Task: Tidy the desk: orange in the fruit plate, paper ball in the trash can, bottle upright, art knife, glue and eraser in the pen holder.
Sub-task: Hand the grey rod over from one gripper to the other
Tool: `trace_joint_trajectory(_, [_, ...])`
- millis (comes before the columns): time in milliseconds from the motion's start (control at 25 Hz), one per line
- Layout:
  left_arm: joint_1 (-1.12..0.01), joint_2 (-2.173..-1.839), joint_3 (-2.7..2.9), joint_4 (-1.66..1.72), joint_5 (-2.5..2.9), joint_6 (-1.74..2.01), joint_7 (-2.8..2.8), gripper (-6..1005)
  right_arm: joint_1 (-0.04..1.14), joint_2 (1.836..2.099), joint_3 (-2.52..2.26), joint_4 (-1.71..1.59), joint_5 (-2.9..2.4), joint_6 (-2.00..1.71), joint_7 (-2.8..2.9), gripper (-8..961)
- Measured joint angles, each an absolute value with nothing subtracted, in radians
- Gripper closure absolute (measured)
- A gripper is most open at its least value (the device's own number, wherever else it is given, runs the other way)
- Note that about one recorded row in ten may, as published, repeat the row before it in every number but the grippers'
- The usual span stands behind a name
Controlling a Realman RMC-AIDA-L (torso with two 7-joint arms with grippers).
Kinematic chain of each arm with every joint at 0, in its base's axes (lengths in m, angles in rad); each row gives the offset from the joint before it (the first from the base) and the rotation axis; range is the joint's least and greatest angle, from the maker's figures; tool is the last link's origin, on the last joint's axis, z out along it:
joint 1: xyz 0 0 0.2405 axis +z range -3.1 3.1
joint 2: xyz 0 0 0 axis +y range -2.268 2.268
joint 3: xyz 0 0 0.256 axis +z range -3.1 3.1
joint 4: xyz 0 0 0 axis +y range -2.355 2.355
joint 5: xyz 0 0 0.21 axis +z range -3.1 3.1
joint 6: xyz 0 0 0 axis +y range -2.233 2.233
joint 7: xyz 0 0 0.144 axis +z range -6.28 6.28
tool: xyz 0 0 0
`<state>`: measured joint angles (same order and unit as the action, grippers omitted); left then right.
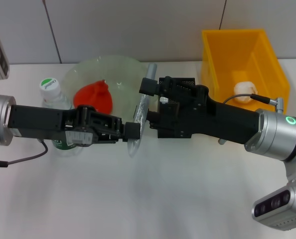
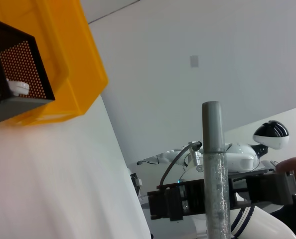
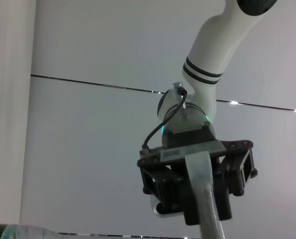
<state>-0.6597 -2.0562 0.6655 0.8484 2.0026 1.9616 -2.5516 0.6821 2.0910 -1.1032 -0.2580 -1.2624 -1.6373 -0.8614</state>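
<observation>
While pinched by left fingers [image 1: 130, 130], glue [image 1: 142, 106].

Bright even overhead light washing the white tabletop [image 1: 153, 199], soft shadows pooling under both arms, wall seams glinting in right wrist view

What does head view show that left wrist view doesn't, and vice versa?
Head only: fruit plate with the orange, upright bottle, paper ball in the bin, and left gripper shut on the glue tube.
Left wrist only: the robot's head.
Both: yellow trash bin, pen holder with a white item inside, glue tube, and right gripper at the tube.
</observation>
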Motion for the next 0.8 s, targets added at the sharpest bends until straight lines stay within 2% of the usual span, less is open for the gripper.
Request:
trace_joint_trajectory(440, [-0.667, -2.06, 0.662, 0.848, 2.002, 1.956, -2.557, 851, 0.686, 2.09, -1.109, -0.258, -1.268, -1.635, -0.885, 208])
trace_joint_trajectory(800, [-0.667, -2.06, 0.664, 0.848, 1.978, 1.953, -2.557, 852, 0.689, 2.089, -1.119, -0.257, -1.262, -1.624, -0.901, 542])
